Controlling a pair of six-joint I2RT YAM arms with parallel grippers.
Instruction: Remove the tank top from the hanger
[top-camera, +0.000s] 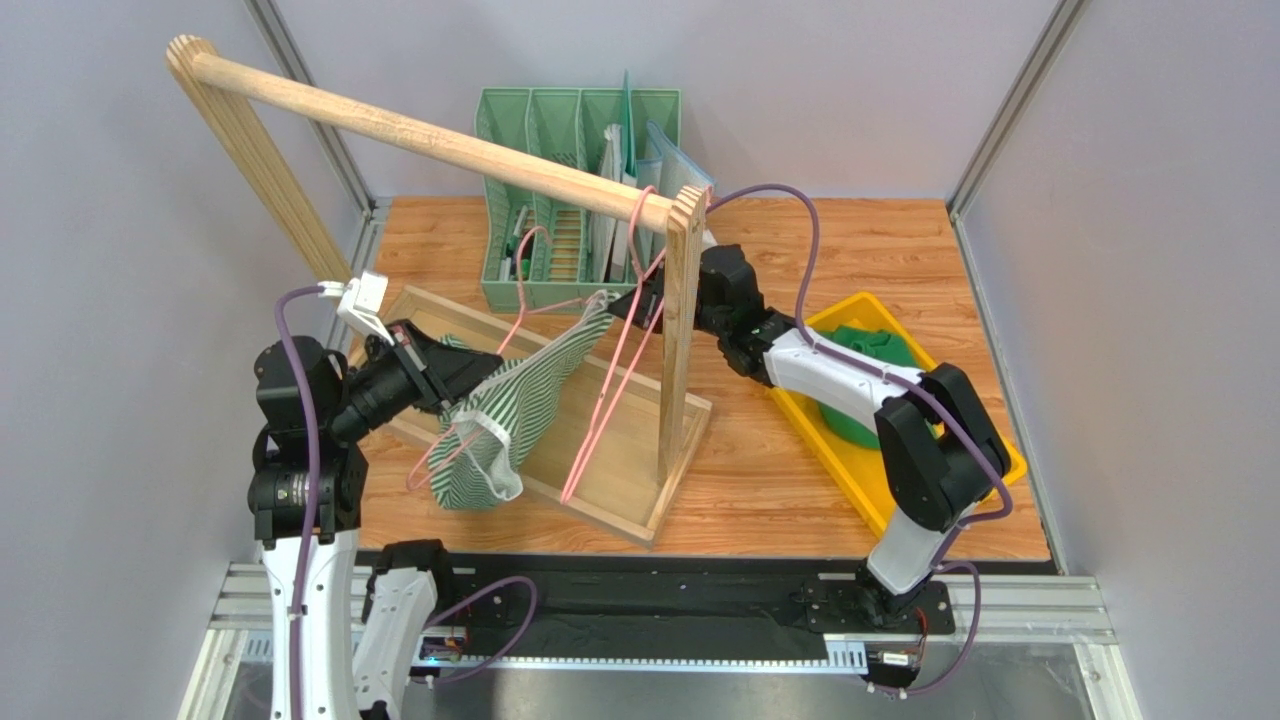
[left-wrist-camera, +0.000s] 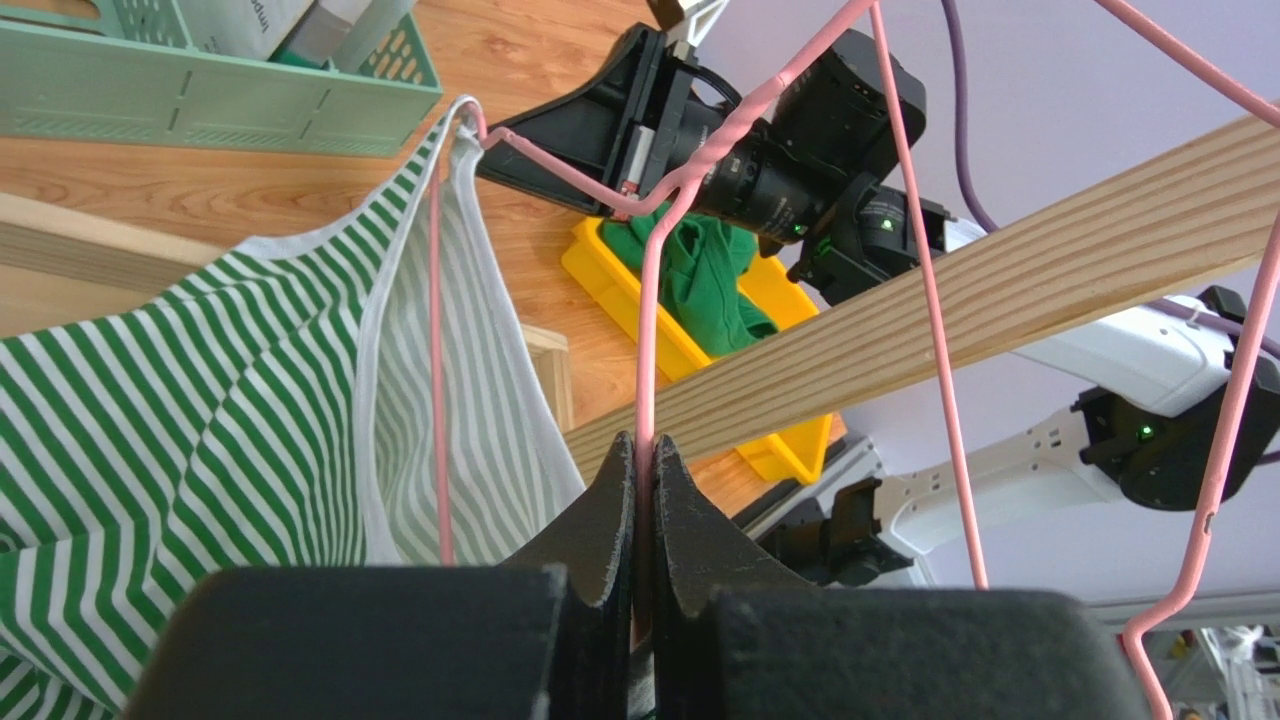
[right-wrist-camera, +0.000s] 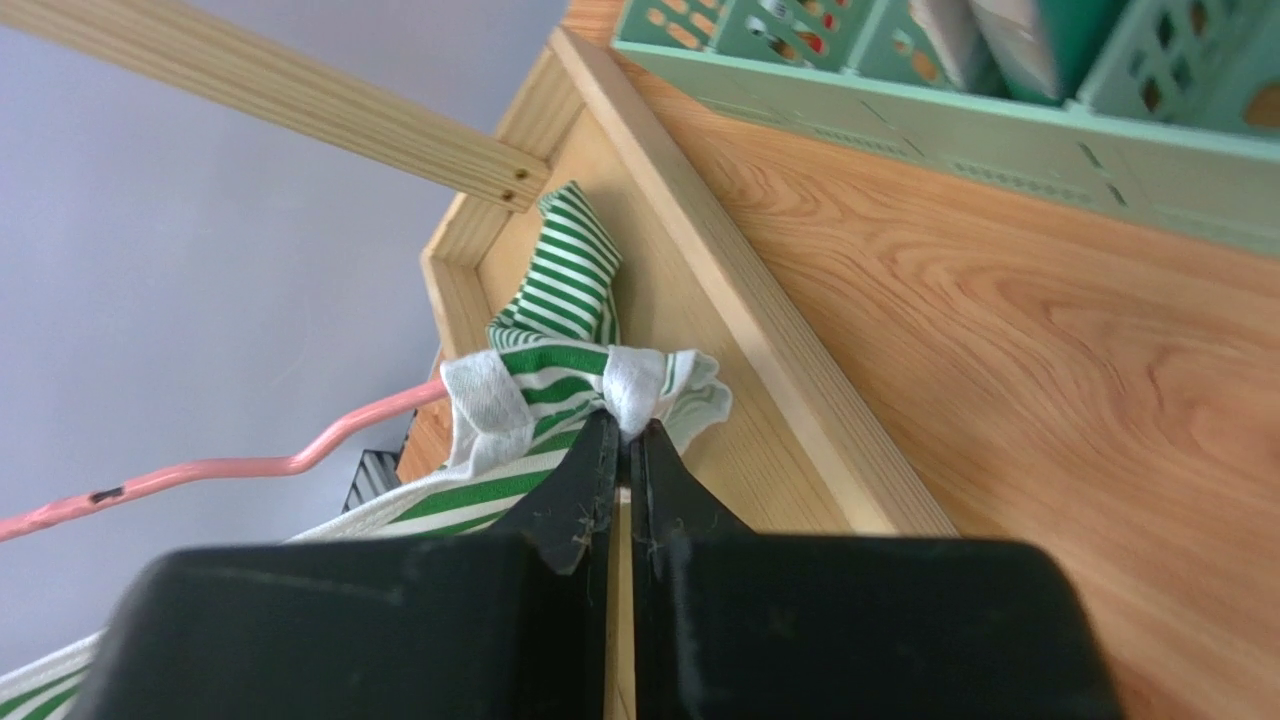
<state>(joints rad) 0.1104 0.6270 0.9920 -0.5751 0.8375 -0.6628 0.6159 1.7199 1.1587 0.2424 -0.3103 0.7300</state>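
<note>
A green-and-white striped tank top (top-camera: 504, 413) hangs stretched between my two grippers under the wooden rack (top-camera: 451, 143). My left gripper (top-camera: 436, 372) is shut on the pink wire hanger (left-wrist-camera: 646, 375), its fingertips clamped on the wire. My right gripper (top-camera: 631, 305) is shut on the tank top's strap (right-wrist-camera: 639, 383), pulling it toward the rack's right post. In the left wrist view the tank top (left-wrist-camera: 226, 390) still has one strap over the hanger's arm (left-wrist-camera: 439, 375). A second pink hanger (top-camera: 609, 383) hangs from the rail.
A green slotted organiser (top-camera: 579, 180) with papers stands at the back. A yellow tray (top-camera: 984, 450) with green cloth (top-camera: 864, 368) lies at the right. The rack's wooden base frame (top-camera: 631, 510) lies under the tank top.
</note>
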